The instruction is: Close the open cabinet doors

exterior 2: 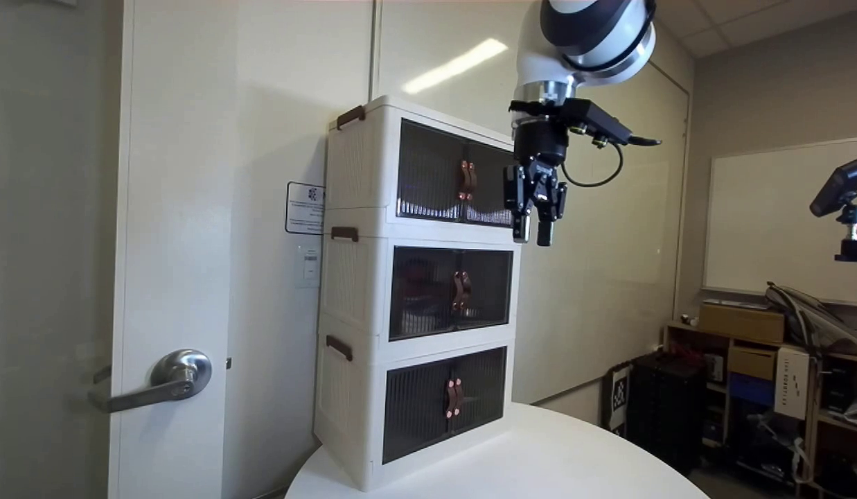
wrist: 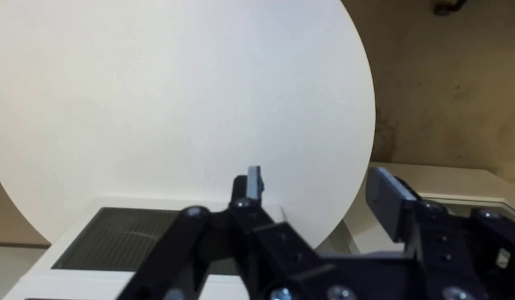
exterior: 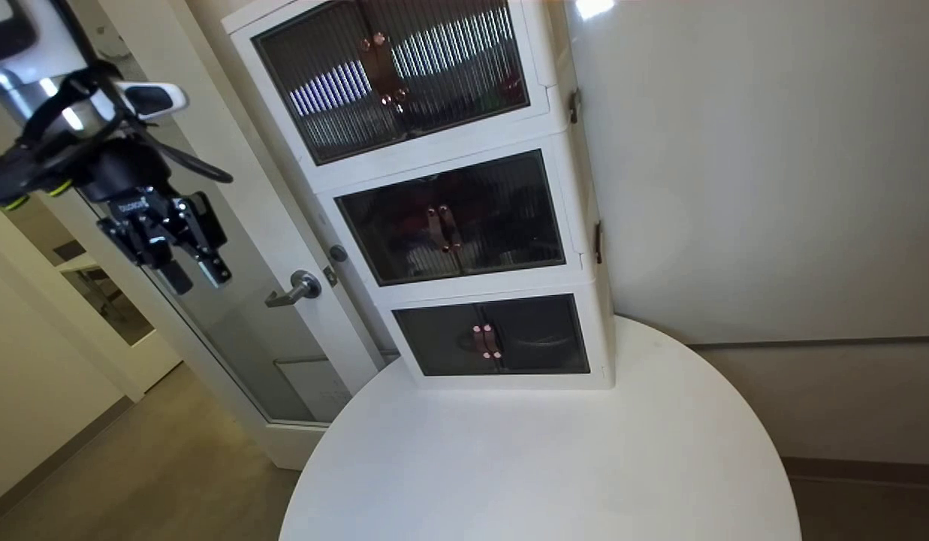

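Gripper (wrist: 317,193), jaws spread, hanging apart, in front of closed cabinet doors (exterior: 487,225)

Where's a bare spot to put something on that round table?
In front of the white cabinet, the round table is bare out to its visible curved edges. It's crowded at the back, where the cabinet stands. The gripper hangs higher up.

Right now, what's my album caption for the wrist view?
Beyond an open black tool, white cabinet with dark ribbed doors on round white table.
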{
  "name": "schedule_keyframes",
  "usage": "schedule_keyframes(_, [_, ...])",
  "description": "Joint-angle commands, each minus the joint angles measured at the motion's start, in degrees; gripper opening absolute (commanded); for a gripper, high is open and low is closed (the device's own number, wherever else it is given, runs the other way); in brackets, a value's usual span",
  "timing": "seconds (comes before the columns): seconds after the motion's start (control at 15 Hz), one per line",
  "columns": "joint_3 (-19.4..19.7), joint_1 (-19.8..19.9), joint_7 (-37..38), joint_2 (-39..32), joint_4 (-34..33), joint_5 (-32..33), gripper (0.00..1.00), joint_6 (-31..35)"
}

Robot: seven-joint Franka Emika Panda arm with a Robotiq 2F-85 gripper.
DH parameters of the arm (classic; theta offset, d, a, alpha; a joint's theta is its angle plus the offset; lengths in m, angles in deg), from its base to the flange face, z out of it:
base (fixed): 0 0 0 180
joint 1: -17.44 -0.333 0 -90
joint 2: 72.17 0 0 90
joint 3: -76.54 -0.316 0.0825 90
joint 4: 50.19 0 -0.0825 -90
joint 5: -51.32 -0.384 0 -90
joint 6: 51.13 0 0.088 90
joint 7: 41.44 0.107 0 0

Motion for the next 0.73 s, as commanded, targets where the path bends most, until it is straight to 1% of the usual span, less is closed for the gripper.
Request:
schedule_keyframes(0.0, [0.51, -0.58, 0.01, 7.9, 8.05, 1.56, 0.97, -4.35])
schedule_keyframes(0.07, [0.59, -0.48, -0.03, 9.6, 9.59, 1.74, 1.0, -5.27])
schedule_keyframes(0.27, [0.75, -0.02, 2.67, 13.97, 13.55, 1.11, 1.0, -4.71])
schedule_keyframes(0.33, [0.63, -0.31, 0.91, 9.5, 9.77, 1.08, 1.0, -4.86])
schedule_keyframes(0.47, [0.67, -0.15, 1.62, 11.95, 11.8, 1.07, 1.0, -4.86])
schedule_keyframes(0.67, [0.66, -0.11, 1.92, 13.03, 12.75, 1.06, 1.0, -4.86])
